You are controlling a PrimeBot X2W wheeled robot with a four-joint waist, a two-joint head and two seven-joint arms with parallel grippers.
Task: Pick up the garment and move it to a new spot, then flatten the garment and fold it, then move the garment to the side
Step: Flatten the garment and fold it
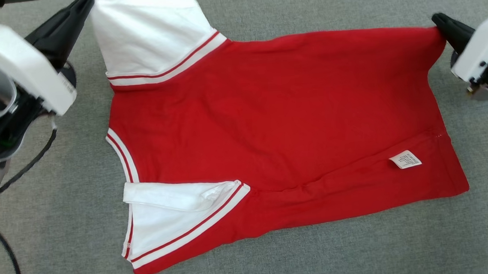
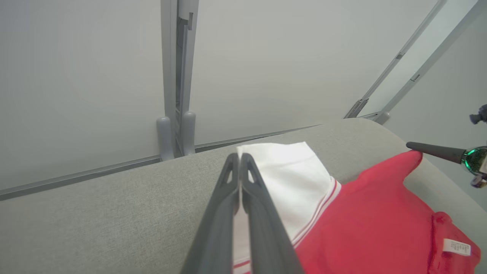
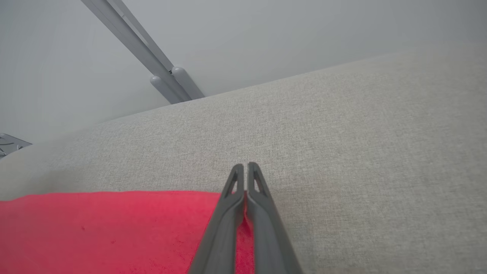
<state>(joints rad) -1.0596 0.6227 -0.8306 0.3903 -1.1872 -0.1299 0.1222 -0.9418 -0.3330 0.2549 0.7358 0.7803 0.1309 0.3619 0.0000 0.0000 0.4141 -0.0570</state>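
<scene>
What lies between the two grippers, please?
In the head view, the garment spans that stretch: left gripper shut on its white sleeve, right gripper on a red corner.

Garment (image 1: 286, 121) on surface (image 1: 278, 263); L hand (image 1: 85, 1) at far-left corner, R hand (image 1: 437, 20) at far-right.

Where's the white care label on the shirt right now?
In the head view the care label lies on the garment, on its red body at lower right near the hem, below the right tool.
</scene>
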